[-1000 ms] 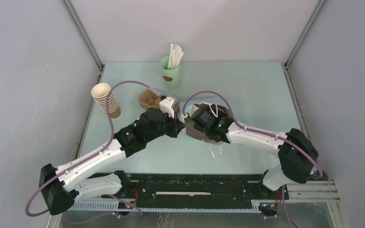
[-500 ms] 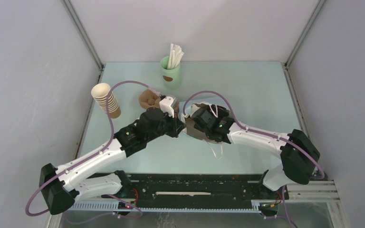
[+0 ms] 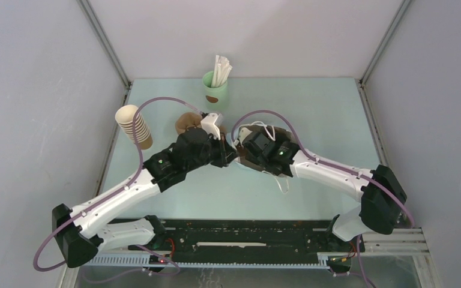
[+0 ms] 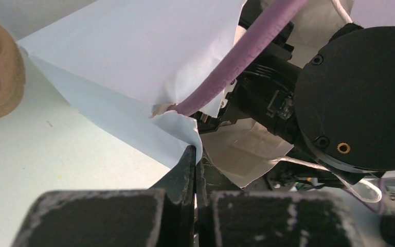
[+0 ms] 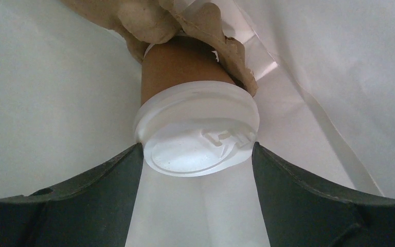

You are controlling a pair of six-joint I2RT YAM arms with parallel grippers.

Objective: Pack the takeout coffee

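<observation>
Inside the paper bag (image 5: 56, 77) with white cord handles (white on the inside) sits the takeout coffee (image 5: 193, 113), a small brown kraft paper cup with a round white plastic lid. Its bottom end is tucked into some crumpled brown pulp cardboard (image 5: 149, 20) deeper in the bag. The right gripper (image 5: 196, 149) is reaching into the bag's mouth, and its two dark fingers (image 5: 118, 175) press on opposite sides of the lid rim, so it's got the cup clamped.

At the bag's near-left edge, the left gripper (image 4: 194, 154) has its fingers pinched together on a corner of the paper.

From the top view, the bag (image 3: 283, 137) lies on the pale green table (image 3: 312, 108). A lumpy brown pulp piece (image 3: 186, 123) is just left of the bag, a tall stack of nested brown cups (image 3: 134, 126) is further left, and a mint-green cup holding white sticks (image 3: 215, 87) is behind the bag, well apart from it.
</observation>
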